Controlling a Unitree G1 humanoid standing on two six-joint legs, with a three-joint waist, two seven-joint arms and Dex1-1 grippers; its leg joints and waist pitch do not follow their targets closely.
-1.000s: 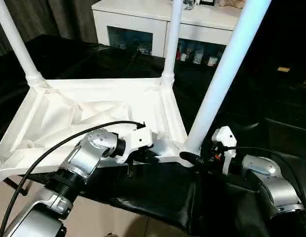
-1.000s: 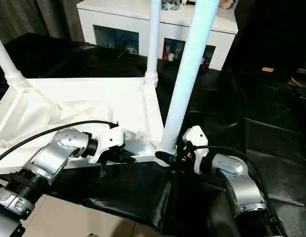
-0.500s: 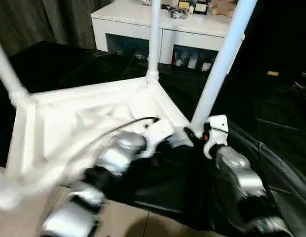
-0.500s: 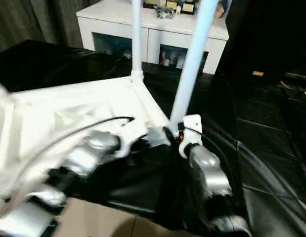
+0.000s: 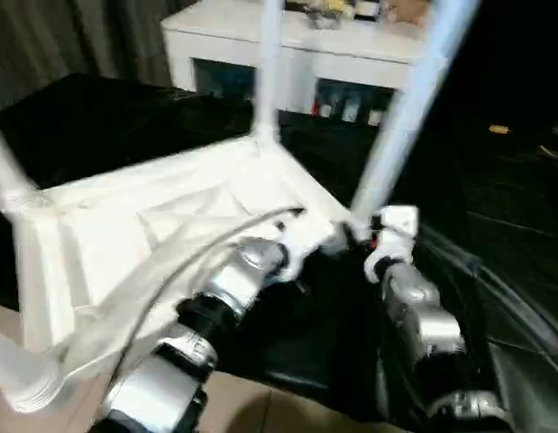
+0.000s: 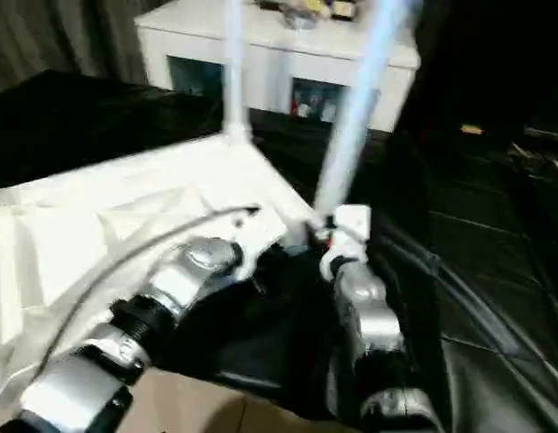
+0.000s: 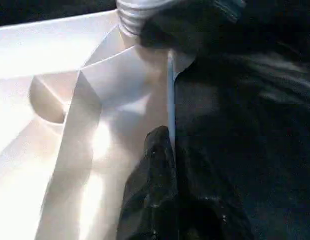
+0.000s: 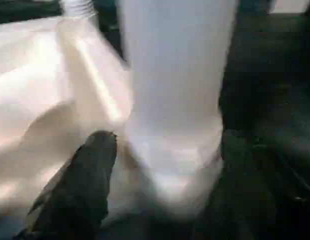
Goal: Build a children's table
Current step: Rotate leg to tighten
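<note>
The children's table lies upside down, its ribbed white top (image 5: 170, 216) facing up on a black surface. Three round white legs stand screwed in at the near right corner (image 5: 405, 108), the far corner (image 5: 267, 72) and the left corner (image 5: 4, 171). Another leg end (image 5: 17, 374) shows at the near left. My left gripper (image 5: 307, 242) is at the top's near edge, shut on the thin rim (image 7: 171, 100). My right gripper (image 5: 358, 236) stands open around the near right leg's base (image 8: 175, 150), one finger (image 8: 92, 180) a little apart from the collar.
A white cabinet (image 5: 306, 54) with glass-fronted doors stands behind the table. Black padded covering (image 5: 495, 207) spreads to the right and under the table. Tan floor (image 5: 260, 406) shows at the near edge. A black cable (image 5: 215, 236) loops over my left forearm.
The head camera has swung and tilted, so the whole picture has shifted. My right gripper's fingers stand wider around the leg's base. My left gripper stays on the rim.
</note>
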